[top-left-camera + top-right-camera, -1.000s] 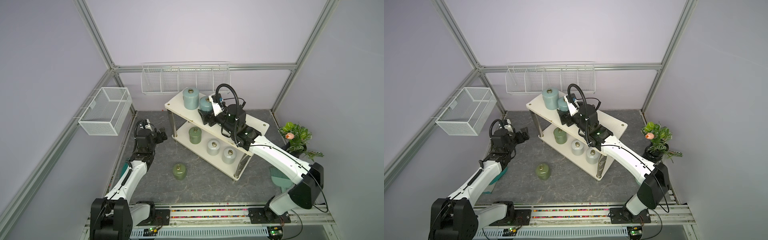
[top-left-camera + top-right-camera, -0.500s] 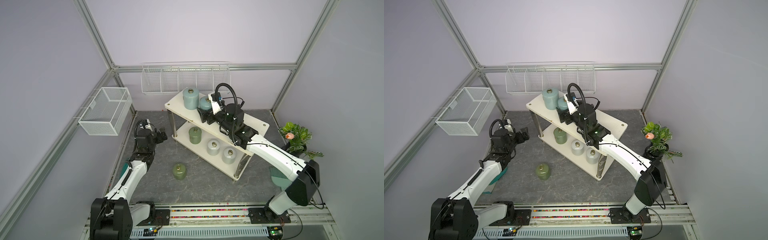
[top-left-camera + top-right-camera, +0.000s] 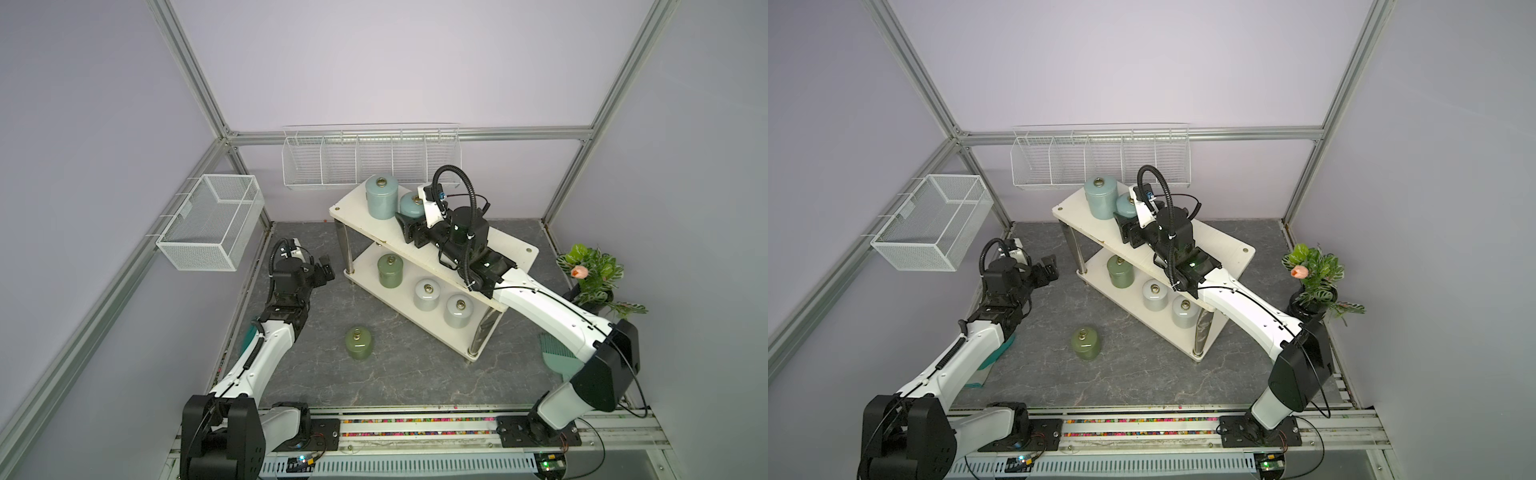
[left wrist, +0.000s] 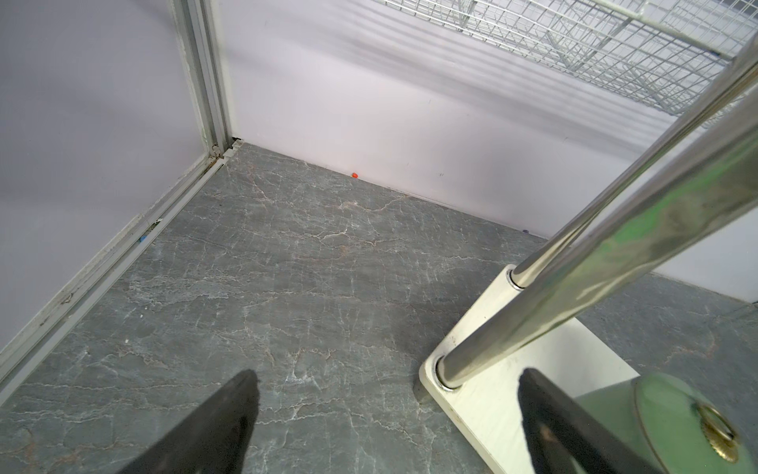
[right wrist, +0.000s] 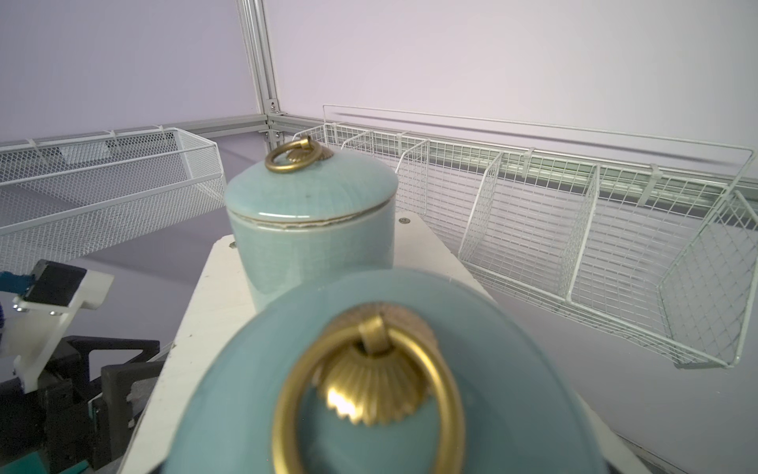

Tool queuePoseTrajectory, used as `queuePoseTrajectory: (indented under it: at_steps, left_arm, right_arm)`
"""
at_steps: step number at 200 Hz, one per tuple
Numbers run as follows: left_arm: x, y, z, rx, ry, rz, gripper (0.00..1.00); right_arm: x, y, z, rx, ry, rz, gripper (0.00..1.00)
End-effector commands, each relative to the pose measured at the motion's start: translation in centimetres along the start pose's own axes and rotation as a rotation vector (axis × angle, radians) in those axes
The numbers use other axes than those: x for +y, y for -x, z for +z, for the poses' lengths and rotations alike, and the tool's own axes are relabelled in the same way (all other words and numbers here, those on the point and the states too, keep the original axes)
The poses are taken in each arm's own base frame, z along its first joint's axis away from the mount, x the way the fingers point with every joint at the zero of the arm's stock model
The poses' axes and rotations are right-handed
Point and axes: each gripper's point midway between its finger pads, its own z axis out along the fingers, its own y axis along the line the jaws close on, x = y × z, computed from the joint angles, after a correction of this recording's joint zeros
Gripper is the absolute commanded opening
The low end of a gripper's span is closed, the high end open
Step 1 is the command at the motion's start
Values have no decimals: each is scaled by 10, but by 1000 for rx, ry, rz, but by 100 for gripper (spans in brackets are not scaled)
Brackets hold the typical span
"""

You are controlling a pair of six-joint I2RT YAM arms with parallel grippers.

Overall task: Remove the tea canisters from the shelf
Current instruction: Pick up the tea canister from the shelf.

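On the dark marbled desk, in both top views, the shelf stands at a slant with five tea canisters on it. The tall blue canister and the short blue canister stand close together at the far end of the top tier. On the lower tier the shelved olive canister and the two grey-white canisters stand in a row. The loose olive canister stands upright on the desk in front of the shelf, well apart from both arms. The right pincer reaches over the top tier with its black jaws right at the short blue canister; whether they are clenched on it I cannot tell. The left pincer hovers released above the desk, near the shelf's corner leg, grasping nothing. From the left wrist, the two black fingers stand wide apart with bare desk and the shelf's lower corner between them. A corner of the lower tier, two chrome legs and the lid of the shelved olive canister sit beside one finger. From the right wrist, the short blue canister's lid and its brass ring fill the foreground, blurred. The tall blue canister stands upright just behind it on the top tier, and the pincer's own fingers are hidden here. A wire basket hangs on the back wall and a mesh basket on the side wall.
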Motion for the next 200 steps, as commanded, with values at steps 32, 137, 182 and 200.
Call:
queuePoseTrajectory:
  at_steps: [32,137,182,200]
  left_arm:
    - [2,-2,1,-5,15,14,100]
    - [5,-3,2,6,33,17,100]
    - [6,-6,4,14,36,15,100]
    - [5,-5,4,13,35,14,100]
  right_arm:
    - [9,18,-13,-22,64,3,74]
    - [30,44,-65,-63,162,-26,74]
    - [49,53,-85,-84,235,-28,74]
    - [61,52,-90,-86,266,-37,74]
